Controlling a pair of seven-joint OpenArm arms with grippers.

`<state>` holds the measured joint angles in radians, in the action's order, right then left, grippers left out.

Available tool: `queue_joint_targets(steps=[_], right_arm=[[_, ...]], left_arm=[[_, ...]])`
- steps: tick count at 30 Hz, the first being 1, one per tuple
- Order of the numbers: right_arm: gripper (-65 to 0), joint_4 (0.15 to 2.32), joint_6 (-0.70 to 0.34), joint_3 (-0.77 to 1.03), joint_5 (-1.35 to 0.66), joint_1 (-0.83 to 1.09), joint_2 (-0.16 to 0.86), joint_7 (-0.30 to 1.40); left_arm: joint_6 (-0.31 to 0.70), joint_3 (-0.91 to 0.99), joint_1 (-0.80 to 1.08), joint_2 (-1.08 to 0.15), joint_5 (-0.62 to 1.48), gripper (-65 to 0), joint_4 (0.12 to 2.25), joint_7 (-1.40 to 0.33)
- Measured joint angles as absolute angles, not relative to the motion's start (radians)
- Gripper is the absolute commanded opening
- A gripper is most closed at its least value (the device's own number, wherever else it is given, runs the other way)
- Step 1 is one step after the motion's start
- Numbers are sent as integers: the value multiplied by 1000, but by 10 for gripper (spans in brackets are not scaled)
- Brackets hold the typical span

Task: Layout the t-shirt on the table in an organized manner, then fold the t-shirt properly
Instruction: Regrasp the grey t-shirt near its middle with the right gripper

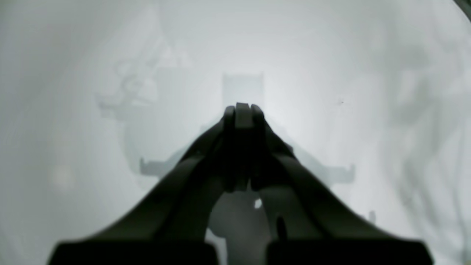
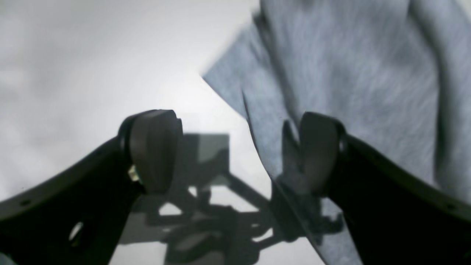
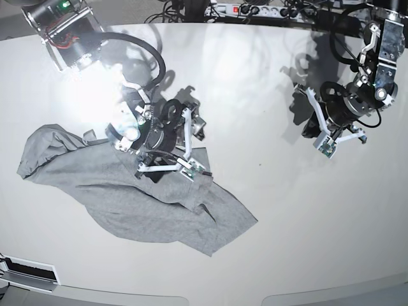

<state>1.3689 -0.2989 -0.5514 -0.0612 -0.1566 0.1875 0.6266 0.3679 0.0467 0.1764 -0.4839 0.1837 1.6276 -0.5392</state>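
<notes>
Grey t-shirt beside open right gripper

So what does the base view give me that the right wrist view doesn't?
Only the base view shows the whole crumpled t-shirt, the left gripper shut over bare table well away from it, and the cables at the far edge. Only the right wrist view shows the right gripper close up: jaws open, one fingertip over the table, the other over the shirt's edge. Both show grey fabric on the glossy white table.
</notes>
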Motion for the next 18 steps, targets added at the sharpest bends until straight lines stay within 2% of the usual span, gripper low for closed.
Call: queue_joint_targets(steps=[3, 7, 9, 10, 12, 16, 18], right_arm=[[-127, 1317, -290, -548, -19, -161, 167, 577], [-128, 1227, -211, -550, -4, -184, 133, 532], [-164, 1190, -197, -550, -4, -207, 132, 522], [-205, 1172, -191, -550, -5, -221, 133, 522], [-325, 1135, -167, -549, 0, -244, 133, 522], [-650, 1084, -141, -549, 0, -265, 132, 515], [-650, 1086, -164, -549, 1, -276, 132, 564]], left_arm=[[368, 47, 177, -485, 183, -650, 1628, -540], [368, 47, 177, -484, 183, -650, 1628, -539], [368, 47, 177, -484, 183, -650, 1628, -540], [368, 47, 177, -484, 183, -650, 1628, -540], [368, 47, 177, -484, 183, -650, 1628, -540], [368, 47, 177, -484, 183, -650, 1628, -540], [368, 47, 177, -484, 183, -650, 1628, -539]])
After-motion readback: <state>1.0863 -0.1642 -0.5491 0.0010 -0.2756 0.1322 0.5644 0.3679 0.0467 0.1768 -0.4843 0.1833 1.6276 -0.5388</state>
